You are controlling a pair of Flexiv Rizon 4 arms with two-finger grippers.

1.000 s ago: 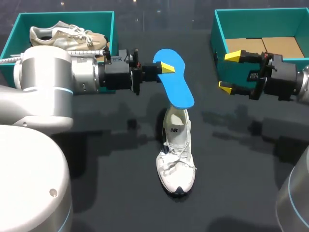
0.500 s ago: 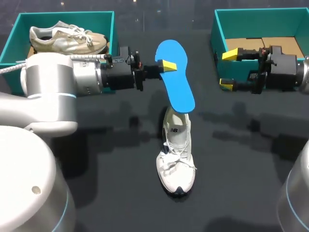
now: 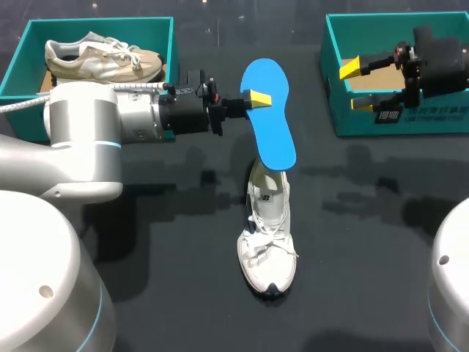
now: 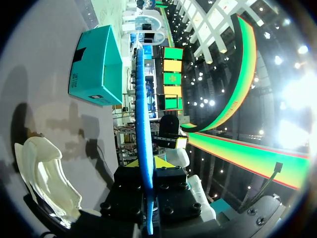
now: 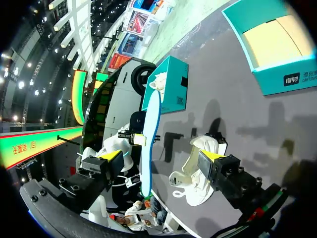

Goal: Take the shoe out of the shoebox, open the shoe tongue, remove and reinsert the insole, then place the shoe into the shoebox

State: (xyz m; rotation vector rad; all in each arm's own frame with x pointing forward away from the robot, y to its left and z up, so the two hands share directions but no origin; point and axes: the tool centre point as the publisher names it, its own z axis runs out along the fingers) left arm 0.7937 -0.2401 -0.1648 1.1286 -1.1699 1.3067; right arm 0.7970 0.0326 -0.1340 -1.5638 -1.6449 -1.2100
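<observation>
1. White sneaker (image 3: pixel 267 235) stands on its sole mid-table (image 3: pixel 183 242), well apart from both teal shoeboxes. Its toe points at the robot and its heel opening faces away.
2. Blue insole (image 3: pixel 270 117) is out of the shoe. Left gripper (image 3: pixel 255 99) pinches it near its far end, with one yellow tip on the top face and the other underneath (left wrist view shows it edge-on between the fingers (image 4: pixel 166 161)).
3. The insole's free end sits over the sneaker's heel opening in head view. I can't tell whether it touches.
4. The insole runs lengthwise, roughly in line with the shoe. That reads as lined up to slide into the shoe, so I judge we're at the remove/reinsert step.
5. Right gripper (image 3: pixel 357 86) has its fingers spread and holds nothing. It hovers over the near left corner of the right shoebox (image 3: pixel 333 110), still moving and turning.
6. Left shoebox (image 3: pixel 88 26) holds a beige sneaker (image 3: pixel 102 59), which isn't involved.
7. Risk: the insole looks thin and flexible, and it's gripped at one end only. It could buckle at the shoe's heel opening.
</observation>
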